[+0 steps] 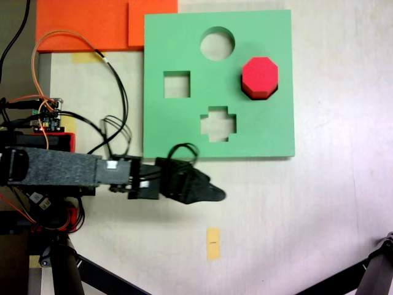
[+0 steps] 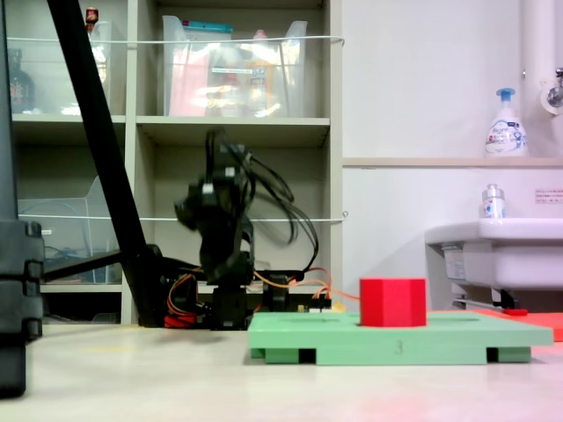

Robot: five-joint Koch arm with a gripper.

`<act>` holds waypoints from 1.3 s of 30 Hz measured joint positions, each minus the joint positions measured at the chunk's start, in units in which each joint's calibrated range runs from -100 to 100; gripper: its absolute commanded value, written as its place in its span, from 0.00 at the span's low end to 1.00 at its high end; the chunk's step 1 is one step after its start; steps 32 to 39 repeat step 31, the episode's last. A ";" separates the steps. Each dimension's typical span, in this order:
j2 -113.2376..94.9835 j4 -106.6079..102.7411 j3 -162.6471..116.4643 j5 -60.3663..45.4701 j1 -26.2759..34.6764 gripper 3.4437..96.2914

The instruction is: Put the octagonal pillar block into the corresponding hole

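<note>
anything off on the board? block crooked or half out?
Nothing clearly wrong. The red octagonal block sits in the green board at the first exterior view's right. In the second exterior view it stands upright and level, proud of the board's top. The gripper is off the board, holding nothing.

Small bright red foam block with an eight-sided top [image 1: 260,76]: upright, seated in the eight-sided cutout [image 1: 249,93] of the square green foam board [image 1: 178,129], at the board's right side in the first exterior view. Only a dark sliver of the cutout shows along the block's lower left edge. In the second exterior view the block [image 2: 393,302] stands proud of the board's top surface [image 2: 299,330], sides vertical, top face level.
</note>
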 measured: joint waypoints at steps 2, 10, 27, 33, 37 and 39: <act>-7.80 10.77 -15.97 -1.42 0.34 0.59; -20.66 17.33 -41.06 -3.52 2.98 0.53; -20.93 9.69 -40.76 -3.52 2.88 0.50; -20.79 9.69 -40.76 -3.52 2.88 0.50; -20.79 9.69 -40.76 -3.52 2.88 0.50; -20.79 9.69 -40.76 -3.52 2.88 0.50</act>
